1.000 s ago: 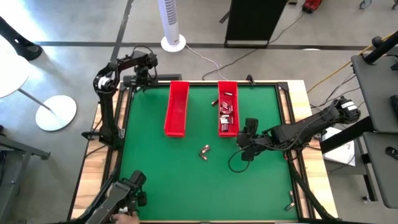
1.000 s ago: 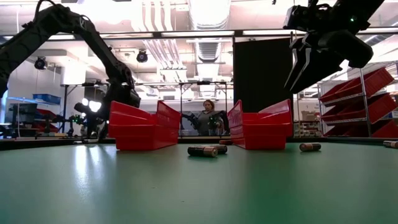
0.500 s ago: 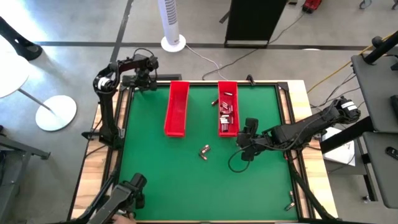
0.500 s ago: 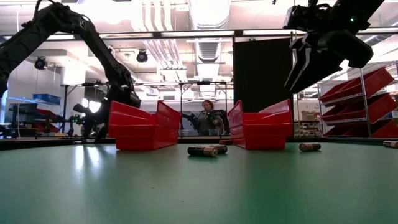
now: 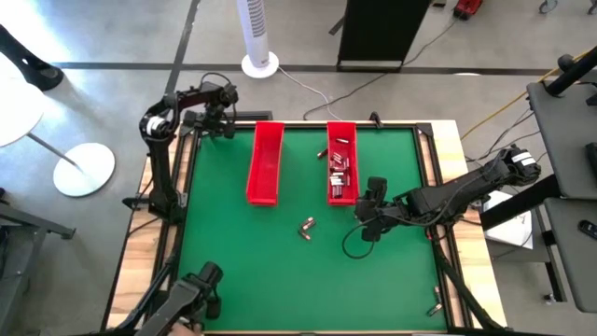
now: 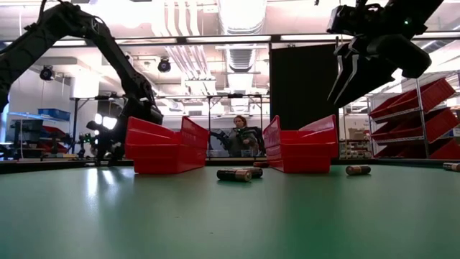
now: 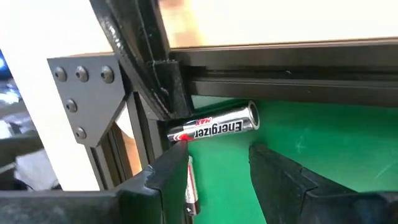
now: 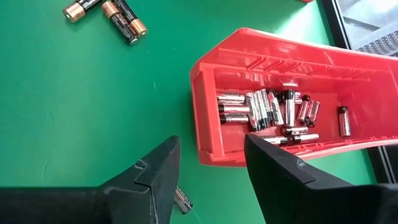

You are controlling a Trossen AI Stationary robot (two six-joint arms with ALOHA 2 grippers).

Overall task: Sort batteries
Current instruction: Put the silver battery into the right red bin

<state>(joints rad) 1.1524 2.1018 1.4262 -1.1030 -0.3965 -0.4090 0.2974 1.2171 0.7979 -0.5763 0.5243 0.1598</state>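
We see the left fingers open over a silver battery at the surface's corner; right fingers open, empty, beside the red tray.

I see a pile of silver and dark batteries lying flat in a heap, just ahead of my right gripper w/ fingers apart. Three copper-tipped dark batteries lie loose, well off to its side. One silver Energizer battery lies flat right in front of my left gripper, fingers apart.
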